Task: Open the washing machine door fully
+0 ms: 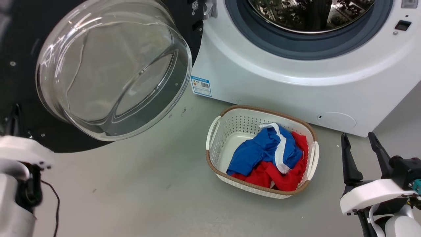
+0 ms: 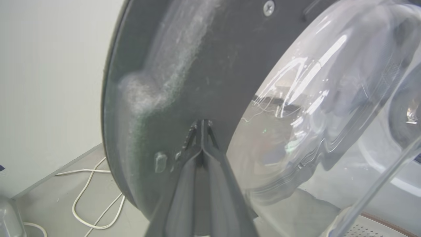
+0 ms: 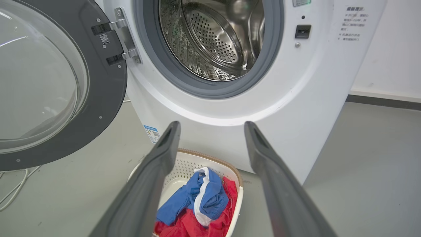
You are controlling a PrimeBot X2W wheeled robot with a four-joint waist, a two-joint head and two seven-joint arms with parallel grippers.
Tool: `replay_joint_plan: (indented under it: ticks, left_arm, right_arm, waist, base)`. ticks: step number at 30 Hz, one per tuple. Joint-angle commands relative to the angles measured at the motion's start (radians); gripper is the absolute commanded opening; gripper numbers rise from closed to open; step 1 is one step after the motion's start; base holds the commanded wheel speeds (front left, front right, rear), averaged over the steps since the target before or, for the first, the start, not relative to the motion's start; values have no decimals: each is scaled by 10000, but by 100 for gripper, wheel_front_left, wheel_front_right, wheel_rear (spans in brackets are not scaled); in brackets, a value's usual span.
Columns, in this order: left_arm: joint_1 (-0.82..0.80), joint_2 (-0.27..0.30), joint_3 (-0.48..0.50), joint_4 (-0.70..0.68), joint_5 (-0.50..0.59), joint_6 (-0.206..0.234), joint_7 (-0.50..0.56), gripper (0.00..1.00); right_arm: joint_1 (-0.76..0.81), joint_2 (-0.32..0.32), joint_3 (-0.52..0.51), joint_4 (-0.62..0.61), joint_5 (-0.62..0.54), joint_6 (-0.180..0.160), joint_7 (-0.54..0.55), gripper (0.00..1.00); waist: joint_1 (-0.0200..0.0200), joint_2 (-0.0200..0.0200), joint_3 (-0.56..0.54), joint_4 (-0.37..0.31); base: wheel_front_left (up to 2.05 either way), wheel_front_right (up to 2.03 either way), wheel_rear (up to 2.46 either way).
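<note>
Washing machine door (image 1: 111,69): swung way out on its hinge (image 3: 126,36) at the machine's left side, so the opening is left uncovered. The inner face with the bulging glass bowl is seen turned outward.
Left gripper (image 2: 201,126): fingers pressed together, nothing pinched between them. The tips are parked right at the door's dark inner ring, just beside the glass; actual contact can't be told for sure.
Washing machine (image 1: 279,85): white front-loader. The steel drum (image 3: 213,39) and grey gasket (image 3: 184,79) are fully exposed, and a blue label (image 1: 201,86) is stuck low near the door side.
Basket (image 1: 263,110): white, set on the floor just in front of the machine, with blue and red clothes (image 1: 266,151) piled inside.
Right gripper (image 1: 358,135): spread wide, nothing held, kept well apart from the door and hung above the floor near the basket.
Cable (image 2: 85,197): white, left lying on the floor behind the door.
</note>
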Motion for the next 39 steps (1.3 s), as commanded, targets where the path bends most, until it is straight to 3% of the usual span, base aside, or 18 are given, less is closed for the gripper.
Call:
replay_joint_plan:
  ticks: [1, 15, 23, 24, 25, 26, 28, 39]
  left_arm:
    - [246, -92, -9, -112, 39, 83, -69, 0]
    - [3907, -899, -448, -3949, 1211, 1502, -110, 0]
    - [4500, -1393, -1507, -5353, 1657, 1689, 273, 1]
    - [4470, -1505, -1640, -5439, 1688, 1676, 276, 20]
    - [4417, -1554, -1760, -5496, 1744, 1659, 290, 28]
    - [4307, -1581, -1832, -5516, 1763, 1600, 287, 45]
    - [4124, -1646, -1937, -5445, 1751, 1488, 300, 100]
    - [3293, -2074, -2049, -4458, 2309, 1239, -71, 100]
  right_arm:
    - [1, 12, 32, 56, 77, -2, -74, 100]
    - [759, 10, 109, 481, 322, -2, -349, 100]
    - [919, 12, 275, 257, 114, -2, -211, 100]
    - [939, 10, 279, 219, 72, -2, -191, 100]
    - [957, 10, 297, 173, 81, -2, -173, 100]
    - [965, 10, 311, 147, 92, -2, -173, 100]
    - [987, 10, 397, 115, 48, -3, -122, 100]
    - [1069, 10, 569, -48, -36, -3, -41, 100]
  waist:
    - [-1, 0, -167, -35]
    - [-1, 0, -1773, -277]
    - [-1, 0, -2050, -952]
    - [-1, 0, -2071, -1070]
    - [-1, 0, -2078, -1190]
    - [-1, 0, -2076, -1325]
    - [-1, 0, -2071, -1607]
    - [-1, 0, -2066, -3058]
  base:
    - [0, 0, 0]
    - [0, 0, 0]
    - [0, 0, 0]
    - [0, 0, 0]
    - [0, 0, 0]
    - [0, 0, 0]
    - [0, 0, 0]
    - [0, 0, 0]
